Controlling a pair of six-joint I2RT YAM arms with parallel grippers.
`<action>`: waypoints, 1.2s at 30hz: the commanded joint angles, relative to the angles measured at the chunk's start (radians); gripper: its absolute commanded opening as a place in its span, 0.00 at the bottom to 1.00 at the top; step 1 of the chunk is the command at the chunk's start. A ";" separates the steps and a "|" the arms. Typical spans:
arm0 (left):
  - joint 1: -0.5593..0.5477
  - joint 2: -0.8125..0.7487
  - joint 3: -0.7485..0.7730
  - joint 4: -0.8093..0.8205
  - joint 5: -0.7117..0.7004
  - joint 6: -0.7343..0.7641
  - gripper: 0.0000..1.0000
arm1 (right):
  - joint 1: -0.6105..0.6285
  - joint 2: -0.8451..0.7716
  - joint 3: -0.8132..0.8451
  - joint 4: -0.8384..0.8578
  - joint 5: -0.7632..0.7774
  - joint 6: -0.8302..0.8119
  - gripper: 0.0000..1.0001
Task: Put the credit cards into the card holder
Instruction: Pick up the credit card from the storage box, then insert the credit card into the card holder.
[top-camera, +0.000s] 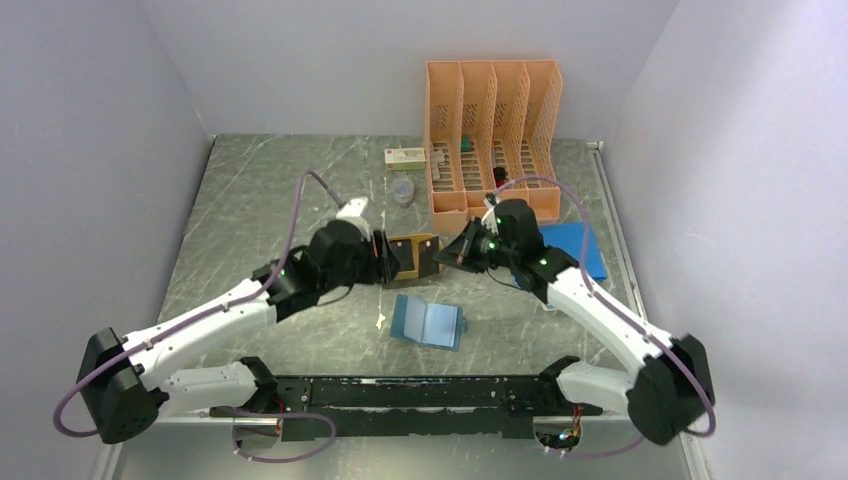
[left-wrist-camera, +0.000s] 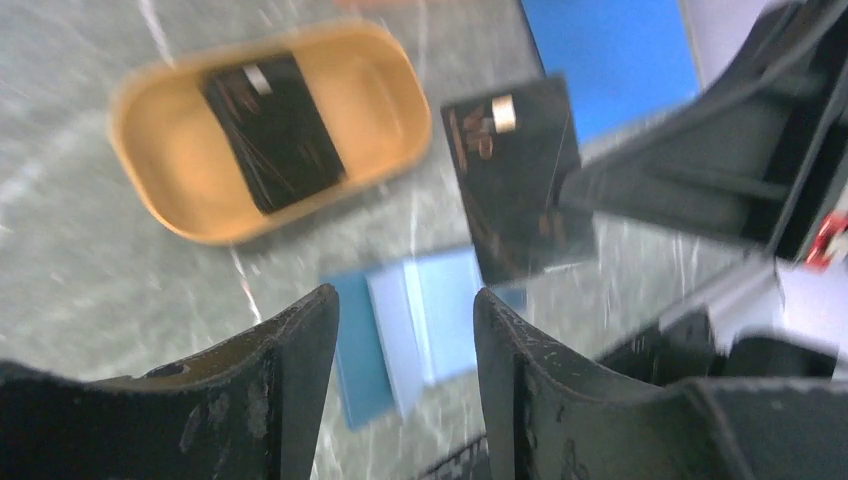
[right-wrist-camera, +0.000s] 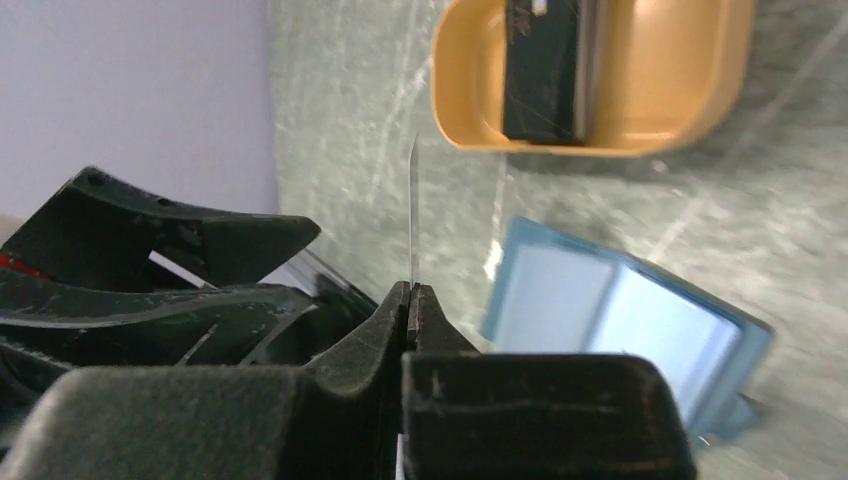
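Note:
The teal card holder (top-camera: 428, 322) lies open on the table, clear pockets up; it also shows in the left wrist view (left-wrist-camera: 420, 320) and the right wrist view (right-wrist-camera: 620, 310). My right gripper (top-camera: 447, 255) is shut on one black credit card (left-wrist-camera: 515, 190), seen edge-on in its own view (right-wrist-camera: 413, 215), and holds it above the table beside the orange tray (top-camera: 408, 268). More black cards (left-wrist-camera: 270, 130) lie in the tray (right-wrist-camera: 600, 110). My left gripper (left-wrist-camera: 405, 310) is open and empty, at the tray's left side in the top view (top-camera: 390, 258).
An orange file organizer (top-camera: 490, 130) stands at the back. A flat bright-blue sheet (top-camera: 575, 248) lies under the right arm. A small white box (top-camera: 405, 156) and a clear cup (top-camera: 402, 190) sit behind the tray.

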 joint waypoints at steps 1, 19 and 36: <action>-0.098 -0.056 -0.127 0.103 0.118 -0.006 0.57 | 0.007 -0.158 -0.137 -0.158 0.035 -0.254 0.00; -0.141 0.116 -0.311 0.282 0.151 -0.078 0.51 | 0.073 -0.232 -0.487 0.159 -0.100 -0.064 0.00; -0.141 0.236 -0.386 0.282 0.071 -0.117 0.38 | 0.075 -0.129 -0.521 0.240 -0.092 -0.068 0.00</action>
